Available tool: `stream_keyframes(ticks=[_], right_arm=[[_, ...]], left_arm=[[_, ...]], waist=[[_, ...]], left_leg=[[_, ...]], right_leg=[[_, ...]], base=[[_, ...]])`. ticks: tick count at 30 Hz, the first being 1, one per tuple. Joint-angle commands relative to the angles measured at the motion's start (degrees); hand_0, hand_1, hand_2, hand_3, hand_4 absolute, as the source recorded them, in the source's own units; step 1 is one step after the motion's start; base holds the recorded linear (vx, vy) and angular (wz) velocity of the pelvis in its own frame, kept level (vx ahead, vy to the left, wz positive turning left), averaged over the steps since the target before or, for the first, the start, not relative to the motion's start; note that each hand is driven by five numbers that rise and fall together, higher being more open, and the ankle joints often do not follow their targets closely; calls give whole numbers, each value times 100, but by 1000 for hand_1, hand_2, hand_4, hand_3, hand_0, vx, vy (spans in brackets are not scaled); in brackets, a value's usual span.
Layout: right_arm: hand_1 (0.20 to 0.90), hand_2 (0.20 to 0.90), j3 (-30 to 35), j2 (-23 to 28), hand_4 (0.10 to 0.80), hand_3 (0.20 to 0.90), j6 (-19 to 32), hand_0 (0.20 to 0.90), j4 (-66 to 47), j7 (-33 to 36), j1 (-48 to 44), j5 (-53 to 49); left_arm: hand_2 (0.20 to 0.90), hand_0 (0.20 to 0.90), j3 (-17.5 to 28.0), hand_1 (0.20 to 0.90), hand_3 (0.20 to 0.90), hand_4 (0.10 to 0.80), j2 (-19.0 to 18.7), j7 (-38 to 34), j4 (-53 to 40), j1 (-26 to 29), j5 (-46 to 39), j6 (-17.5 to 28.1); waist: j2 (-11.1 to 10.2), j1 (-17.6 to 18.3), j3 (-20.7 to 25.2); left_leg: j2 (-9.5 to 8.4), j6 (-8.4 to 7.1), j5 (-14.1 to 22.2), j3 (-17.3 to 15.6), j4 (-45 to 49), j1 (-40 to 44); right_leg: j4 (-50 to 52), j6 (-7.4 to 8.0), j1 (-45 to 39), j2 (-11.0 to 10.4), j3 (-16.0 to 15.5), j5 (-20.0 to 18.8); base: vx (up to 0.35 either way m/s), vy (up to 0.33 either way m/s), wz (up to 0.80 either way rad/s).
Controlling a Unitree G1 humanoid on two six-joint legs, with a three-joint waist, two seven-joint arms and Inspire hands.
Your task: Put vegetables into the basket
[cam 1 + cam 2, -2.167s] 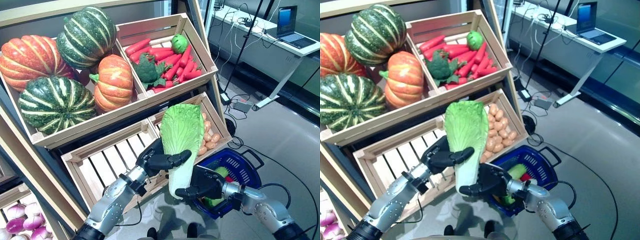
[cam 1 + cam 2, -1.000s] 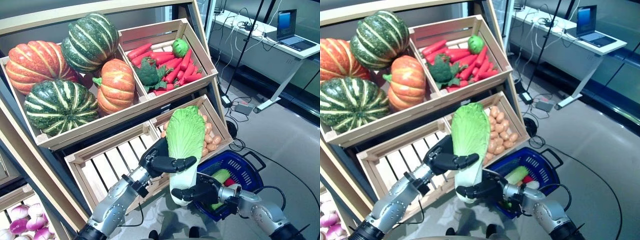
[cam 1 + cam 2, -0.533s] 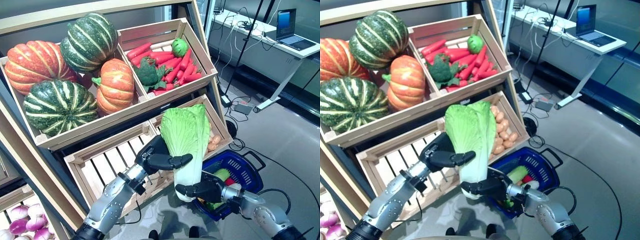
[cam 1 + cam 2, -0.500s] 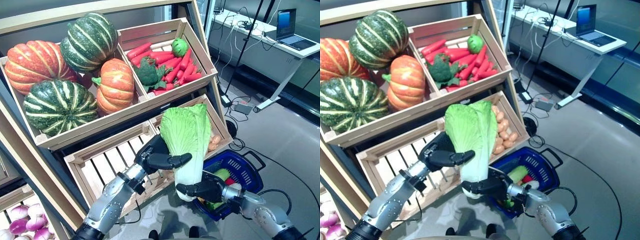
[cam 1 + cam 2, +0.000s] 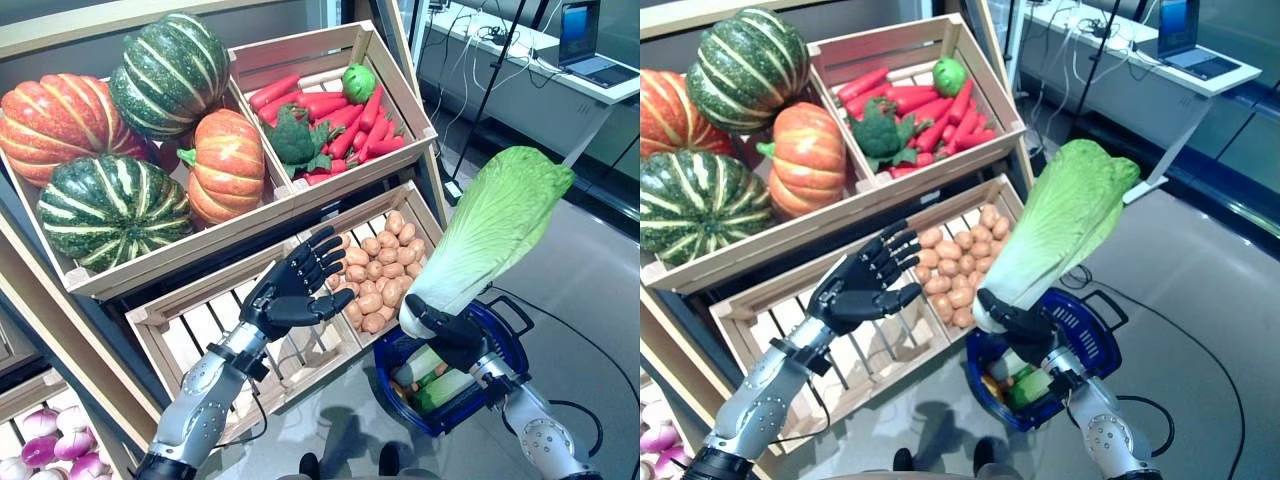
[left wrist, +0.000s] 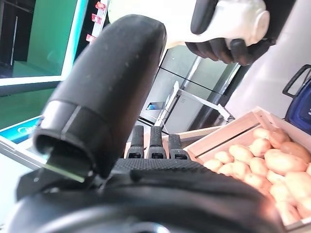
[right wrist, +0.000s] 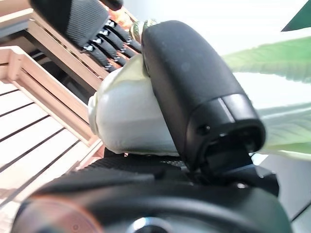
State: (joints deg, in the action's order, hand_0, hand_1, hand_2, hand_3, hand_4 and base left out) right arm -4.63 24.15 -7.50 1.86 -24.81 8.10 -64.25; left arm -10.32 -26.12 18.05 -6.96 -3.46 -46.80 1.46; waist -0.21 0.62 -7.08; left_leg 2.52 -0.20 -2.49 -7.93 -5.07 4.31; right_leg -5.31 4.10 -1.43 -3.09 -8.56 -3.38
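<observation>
My right hand (image 5: 455,331) is shut on the white base of a large green napa cabbage (image 5: 490,228) and holds it tilted up and to the right above the blue basket (image 5: 508,345). The thumb wraps the white stem in the right wrist view (image 7: 131,119). My left hand (image 5: 298,287) is open with its fingers spread, in front of the lower wooden crate beside the potatoes (image 5: 375,285); it holds nothing. The basket stands on the floor and holds pale green and white vegetables (image 5: 440,388) with a small orange piece.
A slanted wooden stand (image 5: 150,270) with crates fills the left and centre. A white desk (image 5: 560,90) with a laptop stands at the far right, with cables on the floor behind the basket.
My left hand has let go of the cabbage and opened. My right hand alone has carried the cabbage to the right, over the basket, leaning it to the right.
</observation>
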Motion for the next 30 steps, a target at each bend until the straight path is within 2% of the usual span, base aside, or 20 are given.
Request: stream_keyframes(ticks=[1, 9, 15, 23, 26, 30], right_arm=[[300, 300, 532, -216, 400, 300, 917, 300, -564, 78, -423, -662], [300, 300, 729, -585, 400, 300, 1473, 300, -224, 630, -492, -876], [300, 300, 985, -783, 400, 300, 2128, 300, 324, 1550, -574, -956], [300, 300, 1344, -392, 400, 300, 2886, 300, 1434, 1940, -1592, -2064], [300, 300, 1457, -205, 400, 300, 3189, 300, 1903, 2088, -2050, -2313], [300, 300, 1490, -95, 400, 300, 3347, 300, 2404, 2142, -2594, -2552]], left_arm=[[900, 900, 307, 900, 900, 800, -1, 223, -520, 386, -12, 352], [900, 900, 305, 900, 900, 800, 61, 63, -474, 366, 36, 355], [900, 900, 372, 900, 900, 800, 42, -135, -383, 280, -21, 403], [900, 900, 176, 900, 900, 800, -171, -458, -162, 920, -171, 1056], [900, 900, 131, 900, 900, 800, -222, -659, -96, 1227, -180, 1401], [900, 900, 131, 900, 900, 800, -170, -640, -99, 1575, -579, 1661]], waist=[[-174, -16, 155], [-142, -4, 47], [-96, -5, -118], [79, -84, -1152], [123, -148, -1687], [141, -220, -2104]], left_leg=[[86, -200, 215, 313, 7, -111], [95, -194, 216, 283, 67, -148], [103, -184, 190, 290, 99, -287], [52, -170, 68, 356, 508, -1220], [18, -196, 81, 401, 1128, -1894], [-65, -189, 163, 476, 1830, -2661]], right_leg=[[31, 336, -186, -354, -196, 14], [56, 294, -147, -336, -182, 13], [204, 250, 21, -307, -175, 69], [858, 87, 927, -237, -188, 179], [1339, 7, 1478, -221, -202, 207], [1895, -44, 2117, -272, -256, 254]], base=[[0, 0, 0], [4, -2, 0], [-1, -7, 0], [-206, -24, 5], [-237, -52, 12], [-193, -37, 7]])
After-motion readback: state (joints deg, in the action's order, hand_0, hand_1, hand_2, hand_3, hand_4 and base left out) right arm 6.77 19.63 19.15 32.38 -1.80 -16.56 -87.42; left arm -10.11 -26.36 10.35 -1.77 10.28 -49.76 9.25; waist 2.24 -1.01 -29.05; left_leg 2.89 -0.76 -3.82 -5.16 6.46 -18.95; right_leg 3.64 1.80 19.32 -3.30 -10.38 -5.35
